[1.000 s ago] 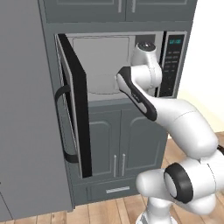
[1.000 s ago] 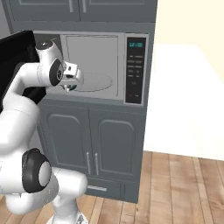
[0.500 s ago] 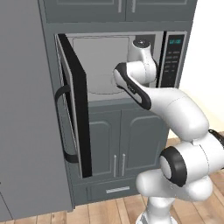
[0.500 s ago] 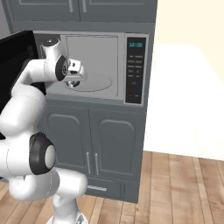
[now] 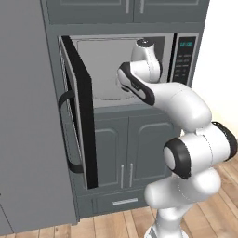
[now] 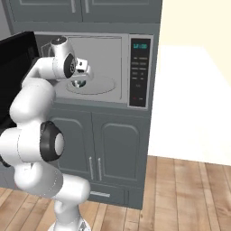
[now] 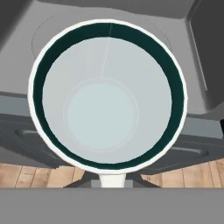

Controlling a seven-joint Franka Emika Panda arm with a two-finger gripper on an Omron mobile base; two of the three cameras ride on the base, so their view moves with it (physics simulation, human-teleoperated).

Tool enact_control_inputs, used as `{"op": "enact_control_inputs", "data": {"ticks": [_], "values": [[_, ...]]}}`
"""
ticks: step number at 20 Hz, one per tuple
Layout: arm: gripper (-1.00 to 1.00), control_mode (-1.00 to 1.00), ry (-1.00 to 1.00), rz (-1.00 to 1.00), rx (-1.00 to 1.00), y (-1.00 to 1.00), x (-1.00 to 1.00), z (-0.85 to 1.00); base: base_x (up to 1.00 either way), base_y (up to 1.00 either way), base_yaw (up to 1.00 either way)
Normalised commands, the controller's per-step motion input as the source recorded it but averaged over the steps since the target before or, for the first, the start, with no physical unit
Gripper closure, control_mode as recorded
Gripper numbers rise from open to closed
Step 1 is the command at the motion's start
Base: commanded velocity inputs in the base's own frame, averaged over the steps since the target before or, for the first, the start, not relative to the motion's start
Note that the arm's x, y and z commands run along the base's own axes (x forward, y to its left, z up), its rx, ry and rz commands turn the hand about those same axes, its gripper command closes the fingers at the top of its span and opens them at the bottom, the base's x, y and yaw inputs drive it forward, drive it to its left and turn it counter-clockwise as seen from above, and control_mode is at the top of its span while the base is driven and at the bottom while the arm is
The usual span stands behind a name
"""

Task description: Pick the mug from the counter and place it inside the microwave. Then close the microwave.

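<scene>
Raised nearer the microwave (image 6: 97,67) mouth (door open), claw (image 6: 81,76) pinching mug (image 7: 108,94)

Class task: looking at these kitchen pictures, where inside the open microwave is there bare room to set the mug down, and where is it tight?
The microwave cavity is bare: its round turntable, bordered by the back wall and the button panel side, holds nothing. It is crowded at the front left opening, where the gripper holds the mug beside the open door.
</scene>
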Motion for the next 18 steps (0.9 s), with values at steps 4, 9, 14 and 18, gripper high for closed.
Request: {"op": "enact_control_inputs", "data": {"ticks": [4,9,14,18], "values": [[1.00,-1.00,0.03,0.00,0.00,0.00,0.39,0.00,0.00,0.00,0.00],[1.00,-1.00,0.03,0.00,0.00,0.00,0.25,0.00,0.00,0.00,0.00],[1.00,-1.00,0.02,0.00,0.00,0.00,0.05,-0.06,0.00,0.00,0.00],[1.00,-1.00,0.00,0.00,0.00,0.00,0.11,-0.30,0.00,0.00,0.00]]}}
